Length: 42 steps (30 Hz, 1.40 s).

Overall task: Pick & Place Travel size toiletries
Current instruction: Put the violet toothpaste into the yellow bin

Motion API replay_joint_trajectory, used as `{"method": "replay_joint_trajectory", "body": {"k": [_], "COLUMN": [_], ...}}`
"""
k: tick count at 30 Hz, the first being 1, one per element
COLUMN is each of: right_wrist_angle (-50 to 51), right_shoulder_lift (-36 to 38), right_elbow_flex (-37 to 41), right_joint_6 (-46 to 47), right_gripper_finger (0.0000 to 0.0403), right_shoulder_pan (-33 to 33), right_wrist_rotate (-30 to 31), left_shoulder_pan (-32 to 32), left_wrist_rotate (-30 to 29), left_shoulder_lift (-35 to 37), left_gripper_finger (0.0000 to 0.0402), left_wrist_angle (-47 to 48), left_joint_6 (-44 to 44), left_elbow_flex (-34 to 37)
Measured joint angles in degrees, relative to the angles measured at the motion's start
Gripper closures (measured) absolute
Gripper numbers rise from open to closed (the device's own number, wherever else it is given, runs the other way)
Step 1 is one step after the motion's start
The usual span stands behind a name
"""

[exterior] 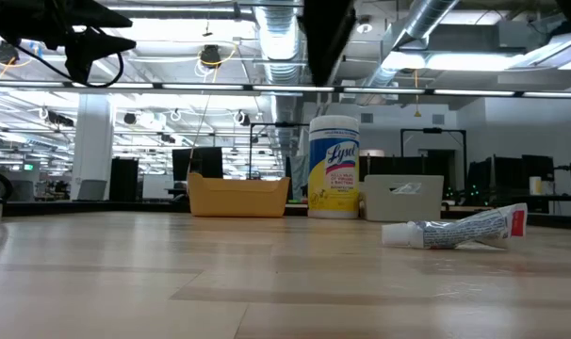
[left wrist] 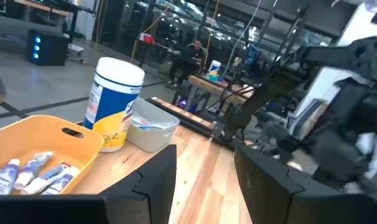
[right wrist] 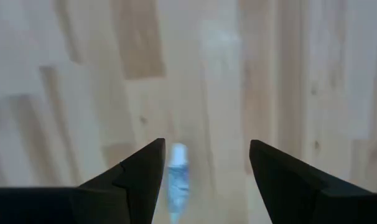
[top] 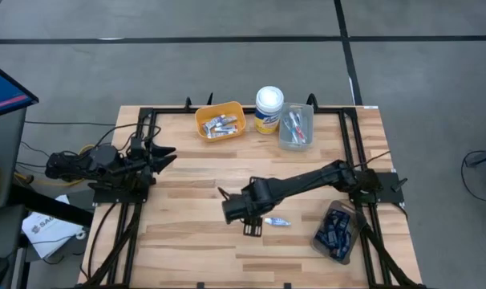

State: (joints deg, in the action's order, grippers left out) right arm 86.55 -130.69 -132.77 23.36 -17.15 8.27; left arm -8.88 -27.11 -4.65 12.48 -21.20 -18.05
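Your right gripper (right wrist: 204,171) above the table (top: 195,177), jaws spread over a white-and-blue tube (right wrist: 178,177), your left gripper (left wrist: 204,180) parked, jaws spread.

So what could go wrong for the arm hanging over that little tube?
The right gripper is open above the small tube, but the tube sits near one finger, not centred, so closing might nudge it aside. Lying loose on the bare table, it could also roll or slide away.

Grey concrete floor (top: 227,20) surrounds the wooden table (top: 195,209), dark tape lines crossing at twelve and one o'clock. Overhead, silver ducts (exterior: 276,24) and bright ceiling lights (exterior: 172,42) fill an open workshop.
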Motion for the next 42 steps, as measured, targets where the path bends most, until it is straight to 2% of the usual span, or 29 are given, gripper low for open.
{"method": "replay_joint_trajectory", "body": {"k": [3, 8, 13, 18, 21, 24, 31, 37, 39, 42], "right_wrist_angle": [-2.53, -8.49, -19.73, -28.16, -29.93, -35.97, -40.80, -42.51, -42.51, -41.81], "right_shoulder_lift": [0.78, 4.47, 7.53, 11.27, 11.13, 11.19, 11.25, 11.55, 11.52, 11.45], "right_elbow_flex": [1.47, 11.84, 24.93, 34.27, 38.60, 42.31, 50.38, 51.49, 51.51, 51.51], "right_joint_6": [1.56, 1.95, 2.95, 6.82, 6.86, 6.77, 9.12, 8.82, 8.82, 8.69], "right_gripper_finger": [0.0175, 0.0177, 0.0177, 0.0177, 0.0178, 0.0178, 0.0178, 0.0180, 0.0191, 0.0234], "right_shoulder_pan": [-0.56, -1.68, -3.19, -3.45, -3.47, -3.47, -3.29, -3.29, -3.04, -2.92], "right_wrist_rotate": [0.41, 0.49, -5.54, -6.14, -7.25, -8.42, -8.31, -8.26, -8.19, -8.11], "left_shoulder_pan": [0.01, 0.01, 0.01, 0.00, 0.01, -0.01, 0.01, 0.02, 0.02, 0.00], "left_wrist_rotate": [0.13, 0.19, 0.60, 0.70, 0.72, 0.81, 0.69, 0.66, 0.66, 0.63], "left_shoulder_lift": [-0.25, -0.39, -0.39, -0.39, -0.39, -0.39, -0.39, -0.39, -0.39, -0.39], "left_gripper_finger": [0.0243, 0.0243, 0.0243, 0.0243, 0.0243, 0.0243, 0.0243, 0.0243, 0.0243, 0.0243], "left_wrist_angle": [0.17, 0.07, 0.10, 0.11, 0.10, 0.10, 0.08, 0.07, 0.07, 0.03], "left_joint_6": [1.57, 3.22, 3.29, 3.38, 3.38, 3.38, 3.20, 3.18, 3.16, 2.98], "left_elbow_flex": [-0.02, -0.02, -0.02, -0.02, -0.02, -0.02, 0.00, 0.00, 0.00, 0.03]}}
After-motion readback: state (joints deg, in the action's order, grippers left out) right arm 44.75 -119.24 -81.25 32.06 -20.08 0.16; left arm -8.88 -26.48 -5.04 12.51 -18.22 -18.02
